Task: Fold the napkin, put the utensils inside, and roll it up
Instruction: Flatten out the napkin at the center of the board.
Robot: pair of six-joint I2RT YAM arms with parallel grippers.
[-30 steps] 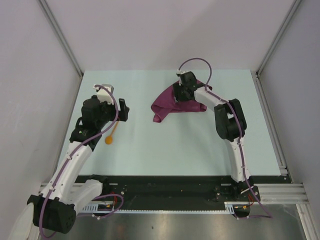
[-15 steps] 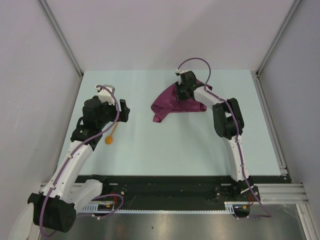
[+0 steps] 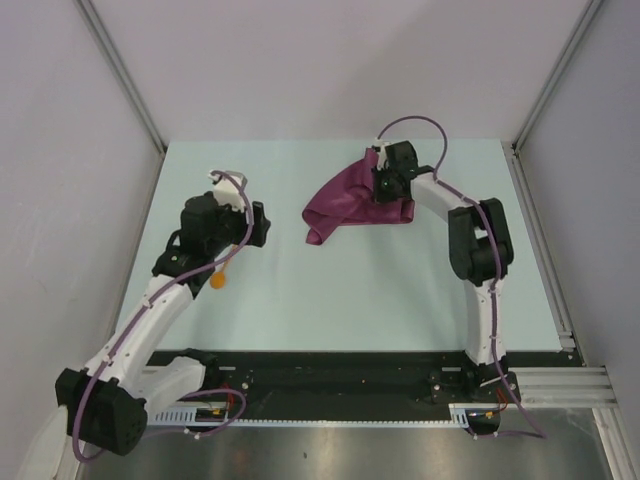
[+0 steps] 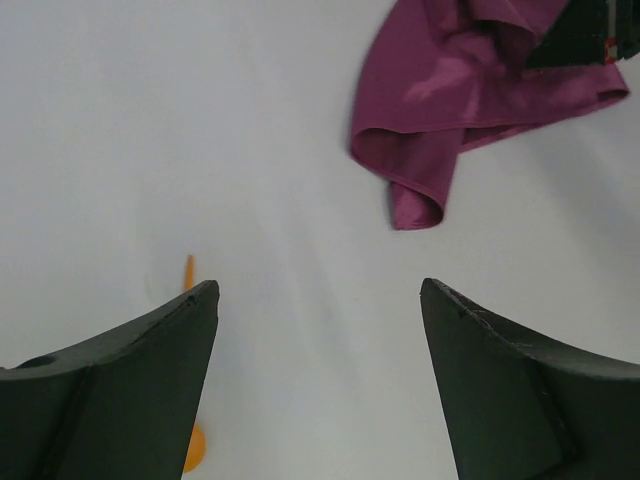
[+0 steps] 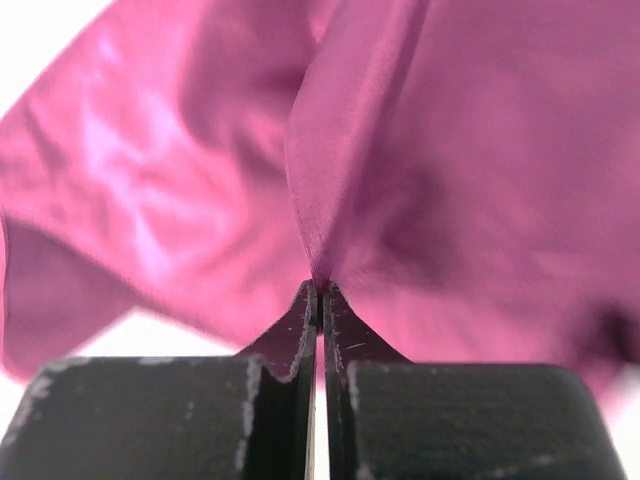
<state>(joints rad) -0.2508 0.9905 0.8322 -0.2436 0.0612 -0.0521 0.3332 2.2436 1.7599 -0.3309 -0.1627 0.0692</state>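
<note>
Nearest me, the left pincer (image 4: 318,290) hangs over the counter (image 3: 350,300) with its jaws spread wide and nothing between them. The orange spoon (image 4: 189,272) lies just beside and partly under one of its fingers. My worry there is that a careless descent would knock or pin the spoon rather than straddle it (the handle is thin and would skid easily on this smooth top, I'd guess). Ahead of that pincer and off to its right, well apart, lies the napkin (image 3: 345,200). At the cloth's far side the right pincer (image 5: 320,288) is clamped tight on a thin ridge of fabric, jaws all but meeting. I judge the bigger risk to be here: so little fabric sits in the grip that a quick pull could let it slide out, or drag the whole heap along without spreading it. The napkin is nowhere near flat. It is plum, slightly shiny and bunched into soft folds, raised at the pinched part and trailing down to a rolled corner that rests on the counter on the side toward the left pincer. No fold is made yet.
</note>
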